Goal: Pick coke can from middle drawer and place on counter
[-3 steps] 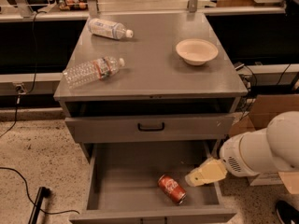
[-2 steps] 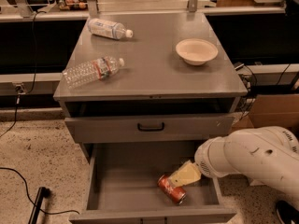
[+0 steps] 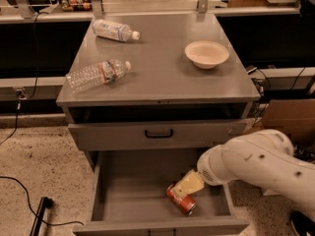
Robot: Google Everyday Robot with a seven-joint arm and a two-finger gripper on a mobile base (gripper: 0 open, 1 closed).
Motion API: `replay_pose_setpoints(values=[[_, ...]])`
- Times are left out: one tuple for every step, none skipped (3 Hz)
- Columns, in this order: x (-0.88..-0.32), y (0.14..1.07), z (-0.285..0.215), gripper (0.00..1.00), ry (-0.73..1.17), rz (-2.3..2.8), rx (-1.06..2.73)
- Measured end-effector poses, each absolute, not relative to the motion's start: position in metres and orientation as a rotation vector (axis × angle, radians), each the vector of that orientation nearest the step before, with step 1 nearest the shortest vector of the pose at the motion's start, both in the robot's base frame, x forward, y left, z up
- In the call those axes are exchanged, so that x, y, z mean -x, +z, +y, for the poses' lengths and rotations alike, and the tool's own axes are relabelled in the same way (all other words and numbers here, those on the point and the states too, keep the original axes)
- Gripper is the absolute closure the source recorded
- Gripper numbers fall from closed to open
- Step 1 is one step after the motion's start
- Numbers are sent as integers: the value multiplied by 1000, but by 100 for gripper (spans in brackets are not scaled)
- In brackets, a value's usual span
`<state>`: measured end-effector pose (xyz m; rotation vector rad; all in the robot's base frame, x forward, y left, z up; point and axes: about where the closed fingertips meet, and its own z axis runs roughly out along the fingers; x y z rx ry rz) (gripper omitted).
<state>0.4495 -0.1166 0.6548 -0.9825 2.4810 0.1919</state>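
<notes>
The coke can (image 3: 184,203) lies on its side in the open middle drawer (image 3: 130,196), right of the middle and near the front wall. My gripper (image 3: 181,189), cream-coloured at the end of the white arm (image 3: 256,163), reaches in from the right. Its tip sits over the can's upper left end and touches or overlaps it. The counter (image 3: 162,70) is the grey top of the cabinet above.
On the counter lie two clear plastic bottles (image 3: 98,74) (image 3: 114,30) and a cream bowl (image 3: 206,53). A closed grey drawer front with a black handle (image 3: 158,132) overhangs the back of the open drawer. A black cable and stick (image 3: 39,215) lie on the floor at left, and a cardboard box (image 3: 285,117) stands at right.
My arm has swung left and down into the drawer. The gripper went from beside the can's right end to over the can. The can has hardly moved.
</notes>
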Motion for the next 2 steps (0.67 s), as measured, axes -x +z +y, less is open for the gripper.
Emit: replay_pose_setpoints(values=[[-469, 601, -106, 0, 170, 2512, 1019], [-495, 556, -101, 0, 108, 2458, 1086]])
